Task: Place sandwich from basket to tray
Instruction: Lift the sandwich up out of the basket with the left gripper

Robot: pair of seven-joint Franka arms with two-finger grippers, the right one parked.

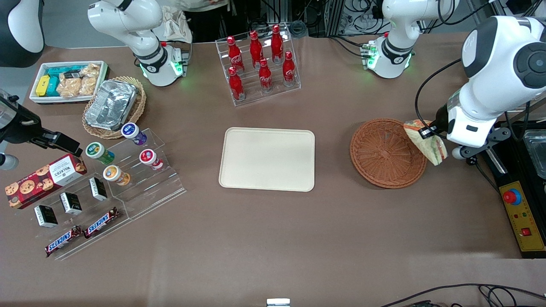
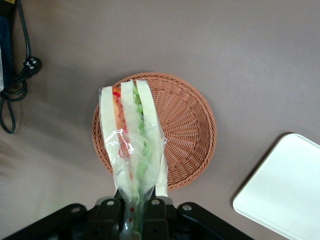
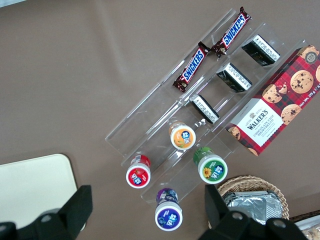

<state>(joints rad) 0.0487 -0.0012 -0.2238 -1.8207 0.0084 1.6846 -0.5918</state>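
Note:
The wrapped triangular sandwich [image 1: 426, 143] [image 2: 131, 145] of white bread with red, orange and green filling hangs in the air over the rim of the reddish-brown wicker basket [image 1: 386, 152] [image 2: 187, 125], at the basket's edge toward the working arm's end of the table. My left gripper [image 1: 431, 130] [image 2: 133, 215] is shut on the sandwich's wrapper at its narrow end. The basket holds nothing else. The cream tray [image 1: 267, 158] [image 2: 285, 192] lies flat beside the basket, toward the parked arm's end, with nothing on it.
A clear rack of red cola bottles [image 1: 258, 64] stands farther from the front camera than the tray. A tan basket with a foil pan [image 1: 111, 105], a white bin of snacks [image 1: 68, 81] and a clear stand of cups, cookies and candy bars [image 1: 106, 183] lie toward the parked arm's end. A control box [image 1: 522, 217] sits at the working arm's end.

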